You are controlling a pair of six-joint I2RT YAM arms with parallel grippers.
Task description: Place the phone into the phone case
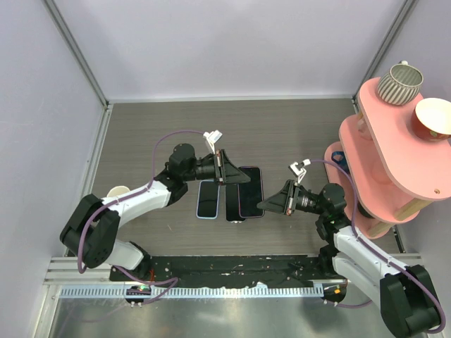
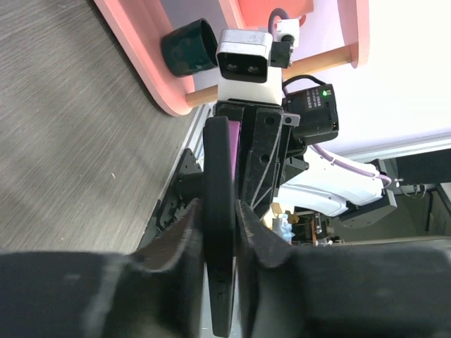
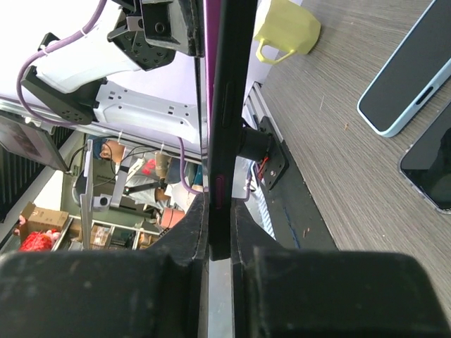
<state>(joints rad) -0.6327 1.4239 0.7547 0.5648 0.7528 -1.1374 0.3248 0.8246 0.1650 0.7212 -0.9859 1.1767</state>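
Observation:
Only my right gripper is shut on one dark phone [image 1: 251,186] with a purple-pink rim and a pinkish-red side button, and holds it flat above the table. My left gripper [image 1: 225,169] is opening slightly around its far left end [image 2: 218,169]. My right gripper [image 1: 262,205] grips its near right edge [image 3: 229,84]. The all-black phone [image 1: 234,209] lies on the table, partly under the held one. In the right wrist view the black phone [image 3: 433,169] shows a pale rim, and I cannot tell whether that is the clear case. I cannot make out the case anywhere else.
A light-blue-rimmed phone [image 1: 208,199] lies left of the black one and also shows in the right wrist view [image 3: 409,70]. A pink shelf rack [image 1: 394,155] with cups stands at the right. A yellow cup [image 1: 118,190] stands at the left. A black base strip [image 1: 232,267] runs along the near edge.

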